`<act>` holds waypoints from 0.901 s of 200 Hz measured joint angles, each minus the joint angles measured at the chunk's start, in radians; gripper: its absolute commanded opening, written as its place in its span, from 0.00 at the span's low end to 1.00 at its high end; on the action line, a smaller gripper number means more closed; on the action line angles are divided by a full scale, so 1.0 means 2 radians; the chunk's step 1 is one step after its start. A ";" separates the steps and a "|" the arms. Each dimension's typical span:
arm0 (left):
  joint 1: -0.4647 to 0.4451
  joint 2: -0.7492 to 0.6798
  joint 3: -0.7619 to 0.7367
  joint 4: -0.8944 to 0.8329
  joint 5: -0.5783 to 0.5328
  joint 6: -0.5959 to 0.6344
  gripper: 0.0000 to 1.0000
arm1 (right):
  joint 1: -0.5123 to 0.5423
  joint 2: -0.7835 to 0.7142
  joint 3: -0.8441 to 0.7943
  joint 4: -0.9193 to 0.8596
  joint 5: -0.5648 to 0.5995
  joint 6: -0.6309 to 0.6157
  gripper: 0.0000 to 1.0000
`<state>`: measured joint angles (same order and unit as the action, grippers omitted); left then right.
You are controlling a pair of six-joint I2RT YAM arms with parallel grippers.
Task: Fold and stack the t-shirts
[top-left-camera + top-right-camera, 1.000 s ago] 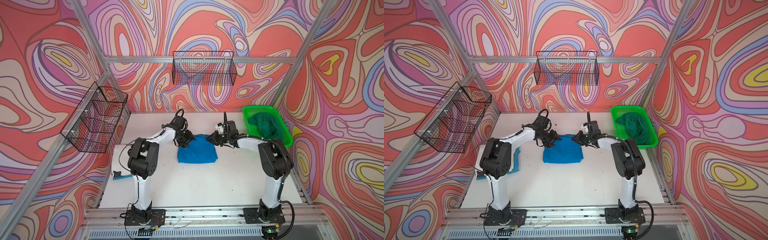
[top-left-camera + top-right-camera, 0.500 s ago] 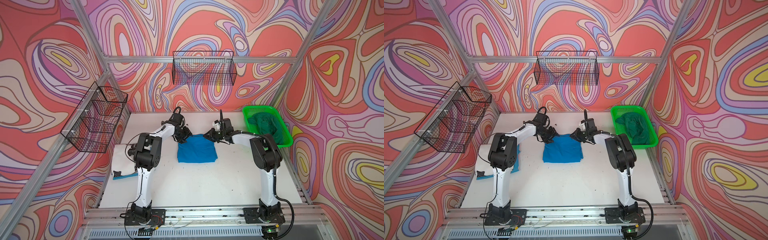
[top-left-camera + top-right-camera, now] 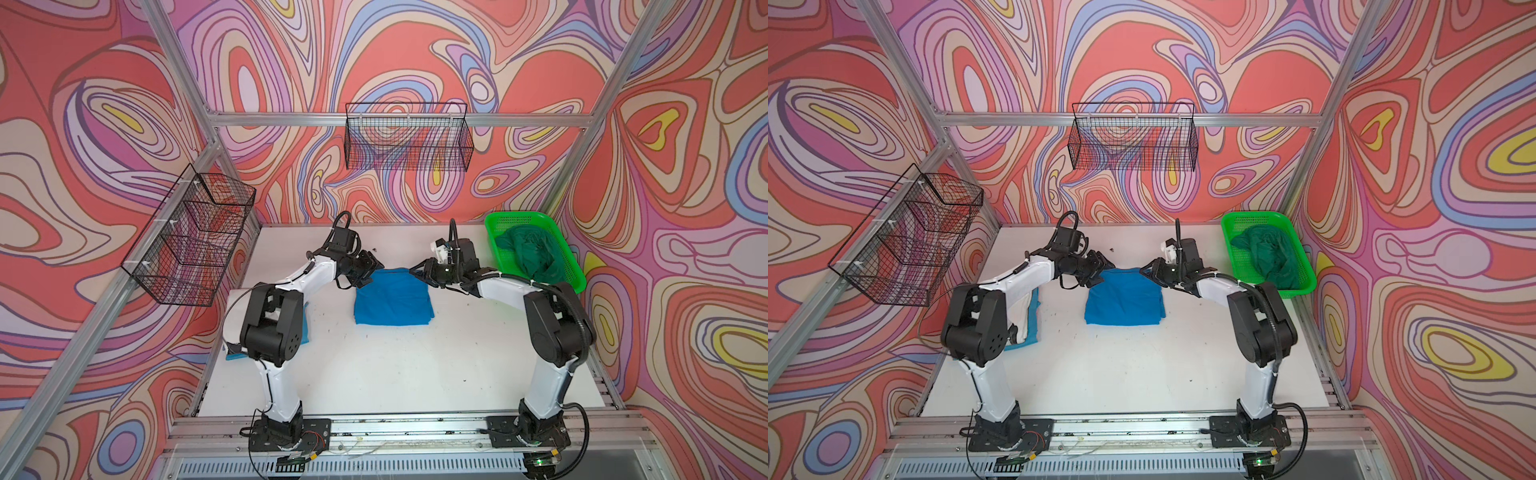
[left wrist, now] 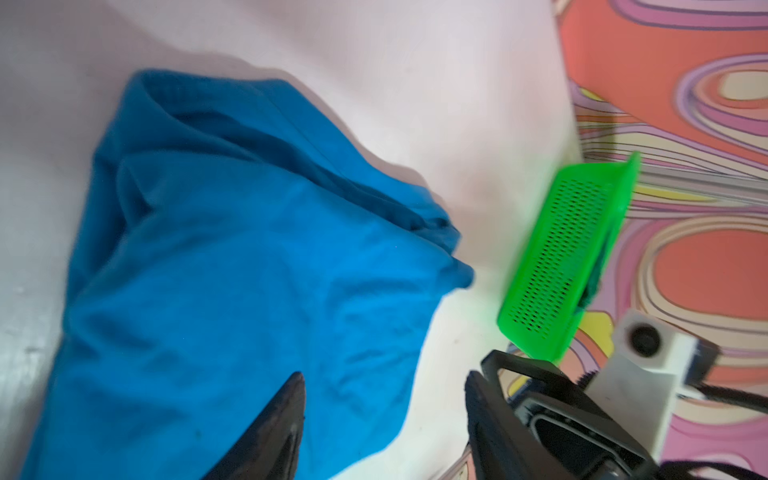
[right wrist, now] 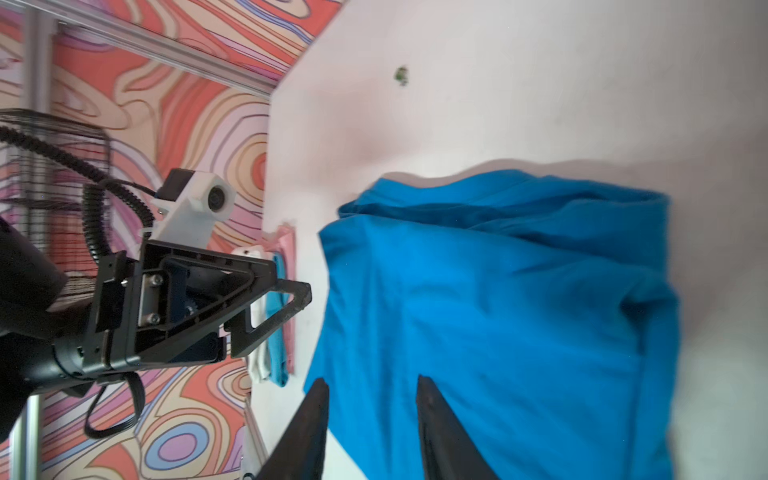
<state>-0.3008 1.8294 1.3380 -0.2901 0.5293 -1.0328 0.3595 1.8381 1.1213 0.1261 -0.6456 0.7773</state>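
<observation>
Hovering w/ both hands at the far edge of the bright blue shirt [image 3: 392, 299], which is lying folded into a rough square mid-worktop [image 3: 374, 374]. At its far-left corner the left hand [image 3: 371, 272] is sitting w/ jaws apart, nothing between them. At the far-right corner the right hand [image 3: 419, 275] is also parted, gripping nothing. The far edge is bunching, layers not lining up. The folded pile [image 3: 1034, 316] is waiting at the left under the left arm, and the dark green shirt [image 3: 528, 253] is sitting in the green basket [image 3: 577, 274], far right. Risks, imo: pinching only the top layer would be peeling the fold open en route to the pile; an uneven lift btwn hands would be skewing it.
</observation>
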 measured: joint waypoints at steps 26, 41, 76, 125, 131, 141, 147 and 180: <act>-0.023 -0.068 -0.089 0.065 0.008 -0.035 0.63 | 0.022 -0.028 -0.066 0.045 -0.014 0.023 0.38; -0.037 -0.070 -0.130 0.092 0.011 -0.053 0.63 | 0.034 -0.027 -0.093 0.053 -0.018 0.032 0.38; -0.045 -0.034 -0.201 0.133 0.014 -0.083 0.63 | 0.044 -0.022 -0.123 0.067 -0.021 0.040 0.38; -0.041 -0.027 -0.231 0.202 0.025 -0.089 0.63 | 0.043 0.011 -0.155 0.090 -0.012 0.040 0.37; -0.040 -0.027 -0.235 0.210 0.028 -0.089 0.63 | 0.043 0.016 -0.158 0.092 -0.014 0.041 0.37; -0.038 -0.027 -0.240 0.220 0.033 -0.092 0.63 | 0.042 0.018 -0.159 0.098 -0.017 0.041 0.37; -0.036 -0.028 -0.240 0.220 0.035 -0.092 0.64 | 0.042 0.015 -0.159 0.098 -0.016 0.040 0.38; -0.026 -0.068 -0.232 0.162 0.023 -0.066 0.69 | 0.041 -0.022 -0.146 0.047 -0.001 0.021 0.39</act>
<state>-0.3527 1.6936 0.8734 0.0341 0.5743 -1.1652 0.4408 1.7947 0.8284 0.2207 -0.6476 0.8188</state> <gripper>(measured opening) 0.651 0.385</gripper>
